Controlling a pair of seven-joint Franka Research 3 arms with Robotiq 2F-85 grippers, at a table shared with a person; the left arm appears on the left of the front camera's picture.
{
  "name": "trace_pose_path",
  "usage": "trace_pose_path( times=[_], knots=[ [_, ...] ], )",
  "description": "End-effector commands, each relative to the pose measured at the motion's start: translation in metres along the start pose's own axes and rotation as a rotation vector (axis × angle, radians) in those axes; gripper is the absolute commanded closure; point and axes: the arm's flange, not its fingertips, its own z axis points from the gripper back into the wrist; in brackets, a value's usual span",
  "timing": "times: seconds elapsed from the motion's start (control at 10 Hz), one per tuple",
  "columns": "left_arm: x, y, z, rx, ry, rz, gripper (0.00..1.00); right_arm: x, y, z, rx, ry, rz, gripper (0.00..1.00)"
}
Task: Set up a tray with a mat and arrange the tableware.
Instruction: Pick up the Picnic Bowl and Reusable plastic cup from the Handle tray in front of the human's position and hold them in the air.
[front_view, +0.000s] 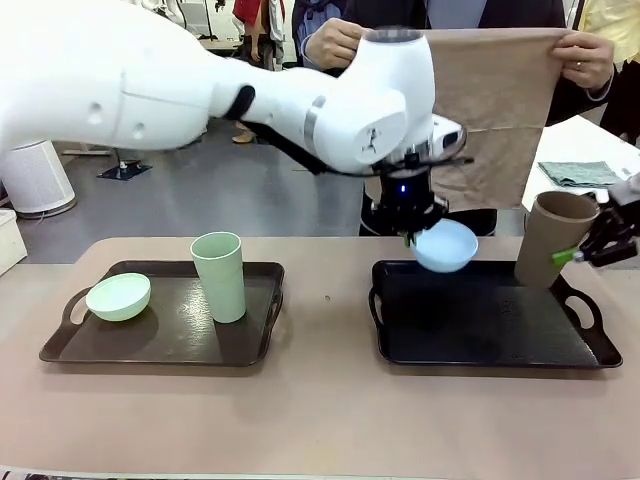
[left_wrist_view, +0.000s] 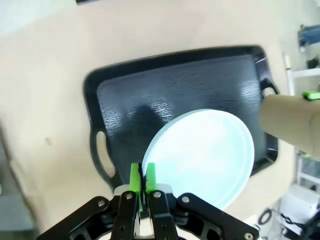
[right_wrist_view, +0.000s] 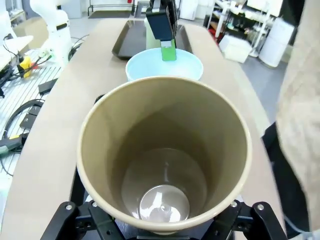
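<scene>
Your left claw (left_wrist_view: 142, 176) is clenched on the rim of the pale blue matte plastic round bowl (front_view: 447, 246), held above the far edge of the right black tray (front_view: 480, 330). Your right claw (front_view: 578, 256) grasps the tall brown tapered plastic cup (front_view: 551, 238), which is tilted at the tray's right side.

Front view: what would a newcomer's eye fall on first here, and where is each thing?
The white left arm reaches across the picture, its left gripper pinching the rim of a pale blue bowl above the far edge of the right-hand black tray. At the right edge the right gripper holds a brown cup tilted over that tray's handle. Behind, a person holds up a tan mat.
</scene>
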Motion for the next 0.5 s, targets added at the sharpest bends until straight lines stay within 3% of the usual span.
trace_pose_path(
  times=[0.0, 0.2, 0.4],
  knots=[
    [-0.009, -0.006, 0.032, 0.025, -0.045, 0.012, 1.0, 0.042, 0.018, 0.023, -0.039, 0.014, 0.04, 1.0],
    [-0.011, -0.014, 0.064, 0.047, -0.073, -0.01, 1.0, 0.073, 0.027, 0.038, -0.067, 0.022, 0.068, 1.0],
    [-0.005, -0.01, 0.062, 0.003, -0.06, -0.025, 1.0, 0.072, 0.015, 0.045, -0.072, 0.009, 0.081, 1.0]
  ],
)
